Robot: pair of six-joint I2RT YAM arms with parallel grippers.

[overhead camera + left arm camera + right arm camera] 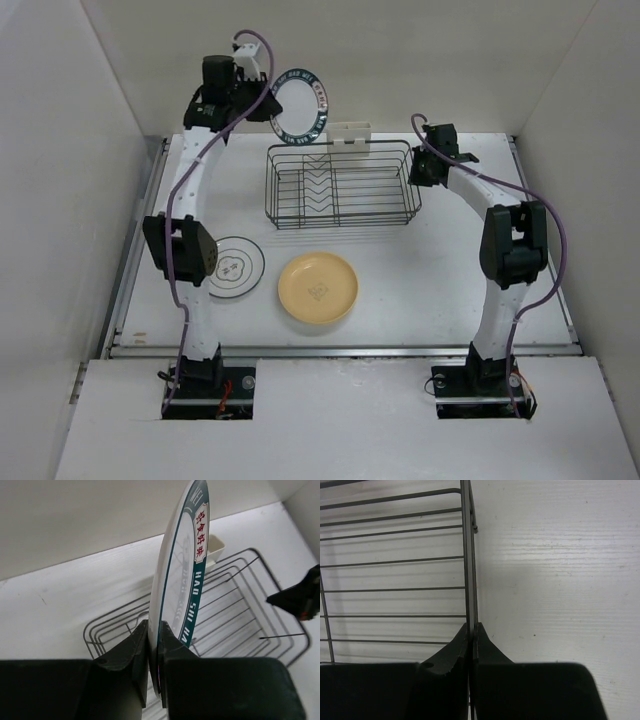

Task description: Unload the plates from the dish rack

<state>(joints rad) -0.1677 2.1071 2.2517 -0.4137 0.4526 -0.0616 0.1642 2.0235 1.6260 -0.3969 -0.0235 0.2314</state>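
Left wrist view is showing the left tool [154, 630] pinching the glossy green-lettered plate [182, 570] upright by its rim, lifted clear of the wire dish rack [468, 555]; the right tool [472, 630] is clamping the rack's rim wire. Next, likely: tilting it flat onto the table [450, 280] left of the rack.

My top camera hangs above and behind both arm bases, looking down over the whole table [420, 290]. My left wrist view looks out past the left gripper [154, 630], very close on the green-rimmed plate [182, 580], dish rack [240, 610] beyond. My right wrist view, past the right gripper [471, 632], hugs that rack's rim. All three share the rack.
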